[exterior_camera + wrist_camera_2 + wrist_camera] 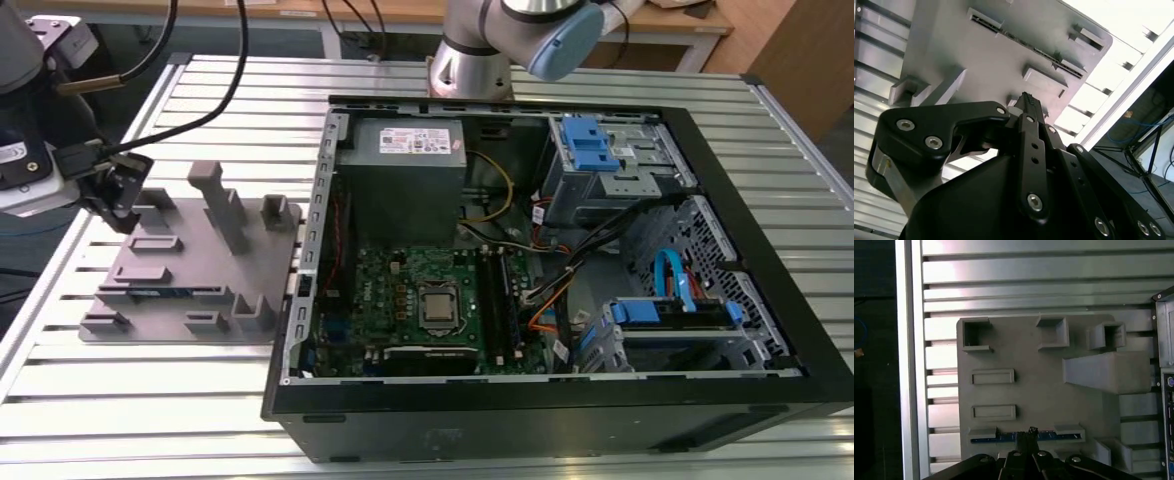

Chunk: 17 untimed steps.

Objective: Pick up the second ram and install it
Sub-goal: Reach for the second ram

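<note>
Now the second ram (1004, 438) sits in the grey fixture's (1044, 395) slot; the gripper (1031, 432) hovers above, closed together.

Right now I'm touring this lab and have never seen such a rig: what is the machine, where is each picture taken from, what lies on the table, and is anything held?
It is one robot arm ending in two jaws. The exterior view looks down from off the arm; both wrist views ride by the jaws. On the slatted table lie an open computer case and a grey fixture block. The second ram stands in the block's slot. The jaws hang shut above it, holding nothing.
</note>
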Available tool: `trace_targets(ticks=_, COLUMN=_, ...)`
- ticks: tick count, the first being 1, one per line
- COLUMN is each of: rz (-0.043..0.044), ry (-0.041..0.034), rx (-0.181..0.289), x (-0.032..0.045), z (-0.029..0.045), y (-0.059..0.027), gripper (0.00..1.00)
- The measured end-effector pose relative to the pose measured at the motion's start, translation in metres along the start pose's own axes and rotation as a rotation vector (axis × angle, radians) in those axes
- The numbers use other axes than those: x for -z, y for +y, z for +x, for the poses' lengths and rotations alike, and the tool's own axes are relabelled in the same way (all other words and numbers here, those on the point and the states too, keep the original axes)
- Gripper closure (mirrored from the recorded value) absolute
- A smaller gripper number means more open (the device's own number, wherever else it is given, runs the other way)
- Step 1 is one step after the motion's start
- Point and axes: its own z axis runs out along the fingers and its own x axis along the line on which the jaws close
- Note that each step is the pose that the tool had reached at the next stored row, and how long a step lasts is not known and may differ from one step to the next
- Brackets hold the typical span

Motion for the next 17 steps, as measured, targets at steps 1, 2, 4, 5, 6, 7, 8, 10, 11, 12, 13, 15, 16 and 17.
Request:
trace_targets(ticks=1, rz=0.0053, ry=-0.0001, rx=0.002, x=-0.0004, z=-0.0006, y=-0.0001, gripper=0.9)
trace_targets(ticks=2, rz=0.0137, ry=-0.0007, rx=0.003, x=-0.0007, z=-0.0014, y=-0.0002, gripper=0.9)
trace_targets(ticks=4, rz=0.0257, ry=-0.0009, rx=0.007, x=-0.0017, z=-0.0036, y=-0.0002, gripper=0.9)
trace_targets(ticks=5, rz=0.0267, ry=0.0, rx=0.009, x=-0.0032, z=-0.0059, y=-0.0001, gripper=0.9)
trace_targets(ticks=6, rz=0.027, ry=0.0017, rx=0.012, x=-0.0052, z=-0.0089, y=0.0, gripper=0.9)
trace_targets(ticks=7, rz=0.0271, ry=0.0031, rx=0.014, x=-0.0071, z=-0.0117, y=0.0001, gripper=0.9)
trace_targets(ticks=8, rz=0.027, ry=0.0044, rx=0.016, x=-0.009, z=-0.0146, y=0.0003, gripper=0.9)
trace_targets(ticks=10, rz=0.0281, ry=0.0098, rx=0.02, x=-0.0119, z=-0.019, y=0.0005, gripper=0.9)
trace_targets(ticks=11, rz=0.0313, ry=0.0123, rx=0.022, x=-0.0128, z=-0.0199, y=0.0005, gripper=0.9)
trace_targets(ticks=12, rz=0.0391, ry=0.0135, rx=0.023, x=-0.0133, z=-0.0201, y=0.0006, gripper=0.9)
trace_targets(ticks=13, rz=0.0469, ry=0.0139, rx=0.024, x=-0.0138, z=-0.0202, y=0.0005, gripper=0.9)
trace_targets(ticks=15, rz=0.0522, ry=0.0146, rx=0.024, x=-0.0165, z=-0.0202, y=0.0001, gripper=0.9)
trace_targets(ticks=16, rz=0.0524, ry=0.0149, rx=0.024, x=-0.0181, z=-0.0202, y=-0.0012, gripper=0.9)
trace_targets(ticks=17, rz=0.0524, ry=0.0149, rx=0.024, x=-0.0198, z=-0.0203, y=-0.0028, gripper=0.9)
